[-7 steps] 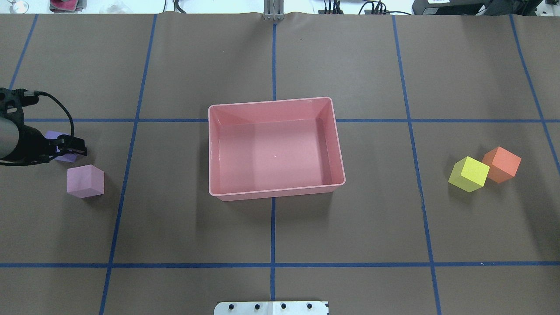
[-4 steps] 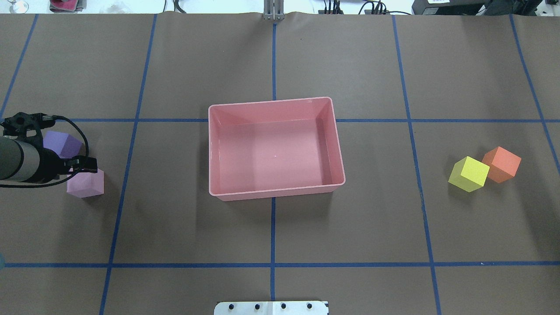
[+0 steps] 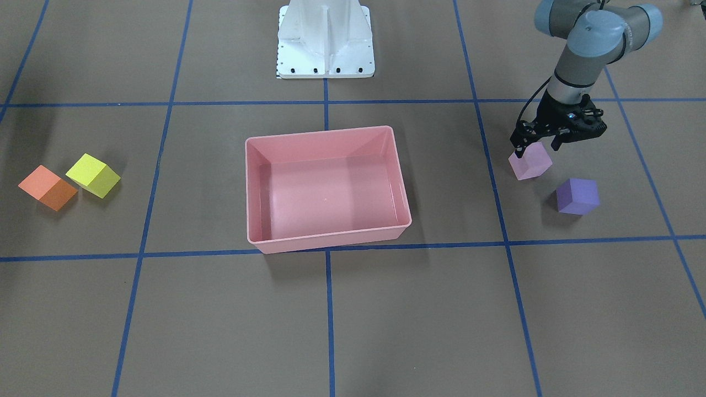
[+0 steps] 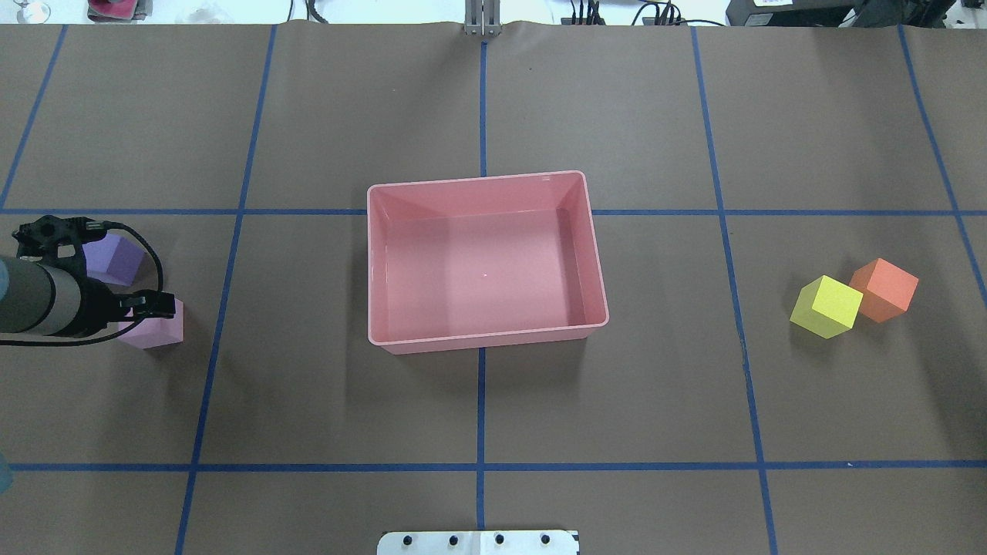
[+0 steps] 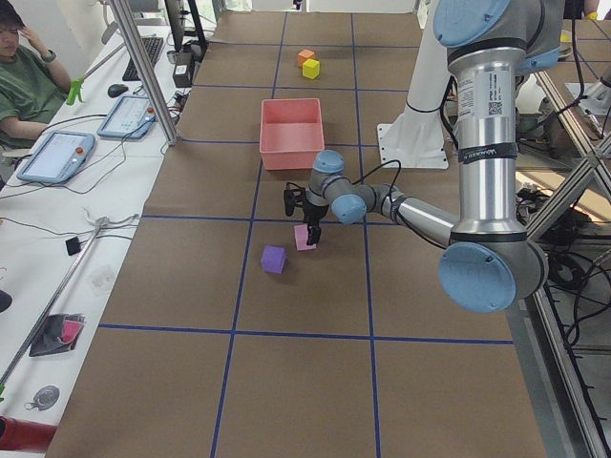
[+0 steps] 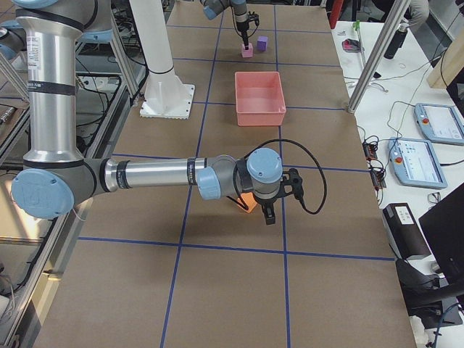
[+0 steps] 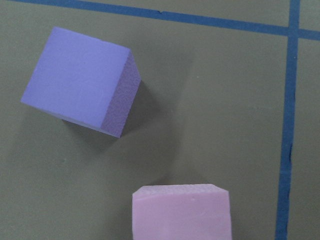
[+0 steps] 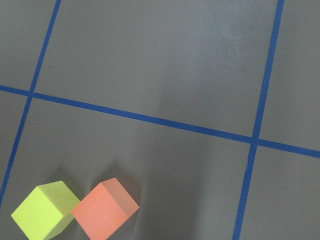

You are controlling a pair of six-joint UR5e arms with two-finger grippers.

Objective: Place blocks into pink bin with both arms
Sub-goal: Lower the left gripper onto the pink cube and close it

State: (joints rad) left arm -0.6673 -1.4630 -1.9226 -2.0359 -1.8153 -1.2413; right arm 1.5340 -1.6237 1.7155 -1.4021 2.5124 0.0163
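The pink bin [image 4: 487, 338] [image 3: 329, 243] stands mid-table with nothing in it. My left gripper [image 3: 536, 145] [image 4: 140, 311] is open, and its fingers straddle the top of the pale pink-lilac cube [image 3: 529, 163] [image 4: 160, 331] [image 7: 181, 212]. The purple cube [image 3: 577, 196] [image 4: 114, 258] [image 7: 80, 82] sits close beside it. The yellow cube [image 4: 826, 306] [image 8: 42, 210] and the orange cube [image 4: 884, 289] [image 8: 104, 209] touch each other on the right side. My right gripper [image 6: 278, 200] shows only in the exterior right view, low near the orange cube; it is open.
Blue tape lines grid the brown table cover. The white base pedestal [image 3: 325, 38] stands at the robot's edge. An operator [image 5: 21, 81] sits by a side bench with tablets. Cables and gear line the table's far edge [image 4: 617, 11].
My left gripper has moved from over the purple cube toward the robot, to over the pink-lilac cube. The cubes and the bin have not moved.
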